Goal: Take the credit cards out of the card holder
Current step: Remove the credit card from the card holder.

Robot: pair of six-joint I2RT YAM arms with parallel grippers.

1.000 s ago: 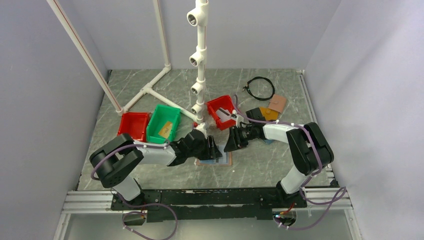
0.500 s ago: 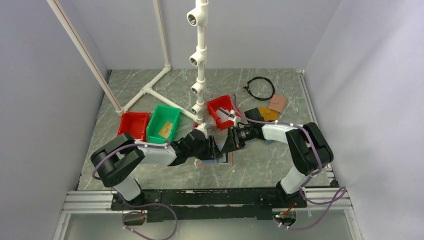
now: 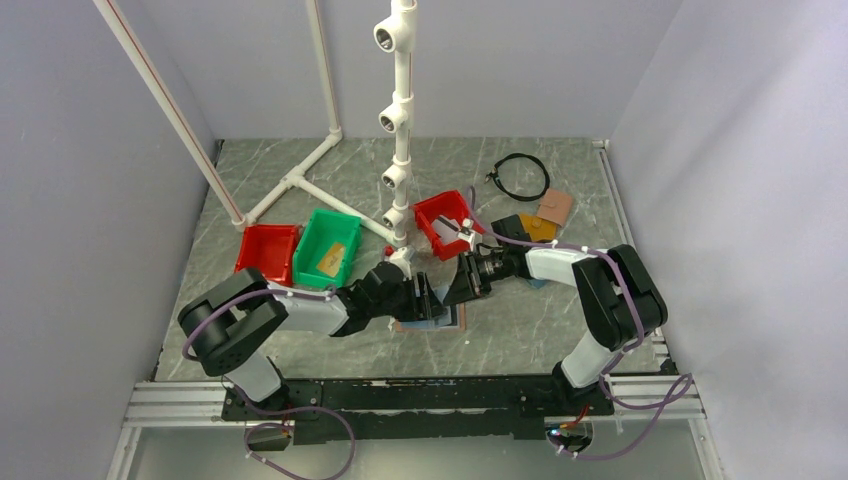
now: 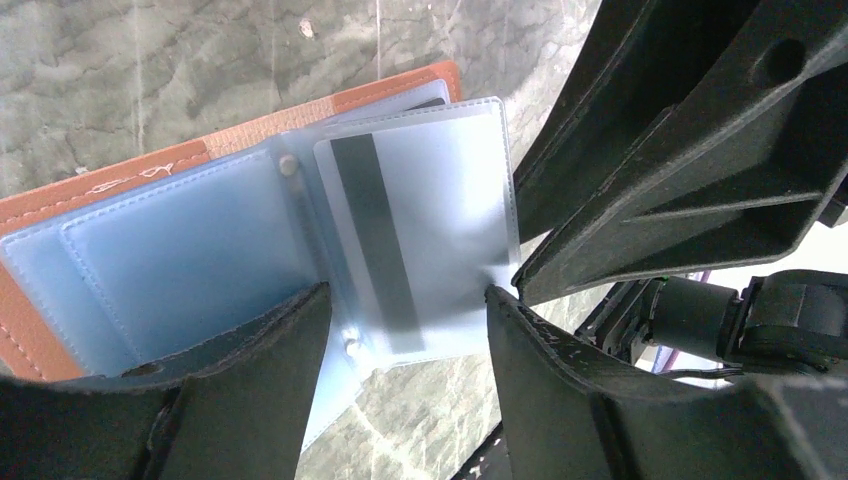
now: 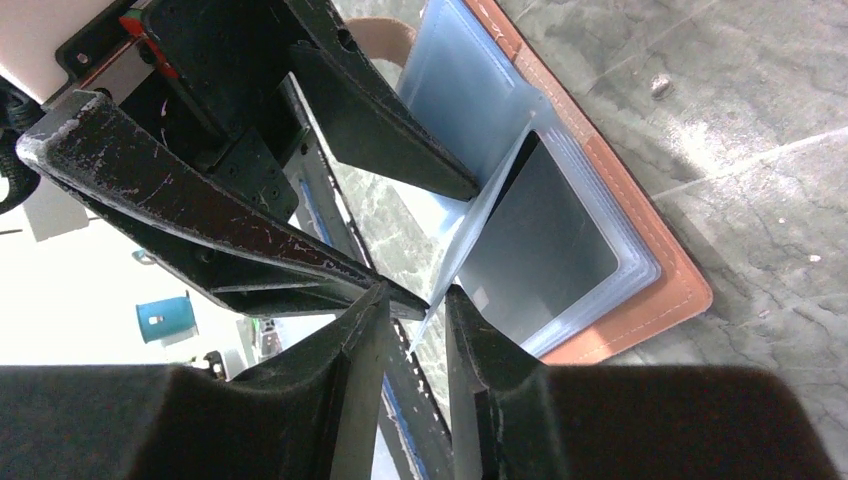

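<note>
Open tan card holder (image 4: 170,250), blue-lined, striped card (image 4: 400,210) in lifted sleeve (image 5: 480,215), left gripper (image 4: 405,300) spread, right gripper (image 5: 417,300) barely parted around it

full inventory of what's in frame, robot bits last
card holder: 1, pinkish-tan, blue lining, open flat, table centre
striped card: 1, pale, in raised clear sleeve
dark card: 1, grey, in flat sleeve
red bins: 2, mid-table
green bin: 1, beside left red bin, tan flat item inside
orange wallet: 1, back right
brown wallet: 1, behind the orange one
cable: 1, black loop, back right
pipe frame: 1, white, back left to centre
left gripper: 1, black, open astride sleeve
right gripper: 1, black, jaws narrow around sleeve edge
</note>
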